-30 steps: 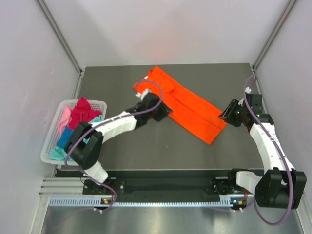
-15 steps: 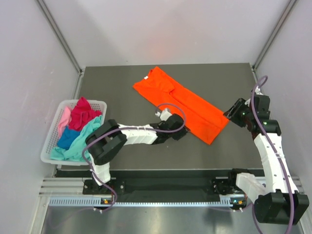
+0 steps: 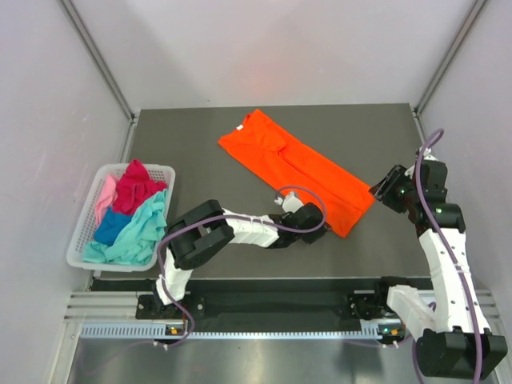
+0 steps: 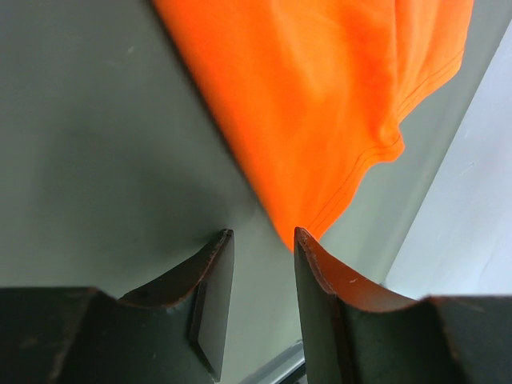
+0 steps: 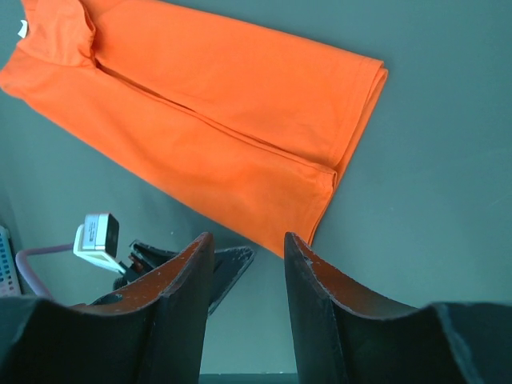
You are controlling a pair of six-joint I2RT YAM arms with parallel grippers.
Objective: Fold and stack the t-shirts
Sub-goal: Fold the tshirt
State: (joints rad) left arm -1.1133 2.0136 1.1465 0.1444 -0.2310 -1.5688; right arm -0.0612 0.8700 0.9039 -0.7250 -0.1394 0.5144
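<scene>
One bright orange t-shirt (image 3: 300,172) lies flat on the dark table, folded into a long strip that runs diagonally from back left to front right. My left gripper (image 3: 312,218) is low beside the strip's near edge, close to the hem corner. Its jaws stand open and empty (image 4: 261,244), with the orange t-shirt (image 4: 312,104) just ahead of them. My right gripper (image 3: 384,190) hovers off the hem end, open and empty (image 5: 248,244), looking down on the orange t-shirt (image 5: 208,128). More t-shirts, magenta (image 3: 134,188), pale pink (image 3: 104,196) and teal (image 3: 132,240), sit bunched in the basket.
A white lattice basket (image 3: 84,244) stands at the table's left edge. Grey walls close in the table at the back and both sides. My left gripper (image 5: 196,268) and its cable also show in the right wrist view, below the shirt.
My left arm swept from midway along the shirt's near edge to its end by the hem. My right gripper drew back slightly to the right. The shirt has not moved.
</scene>
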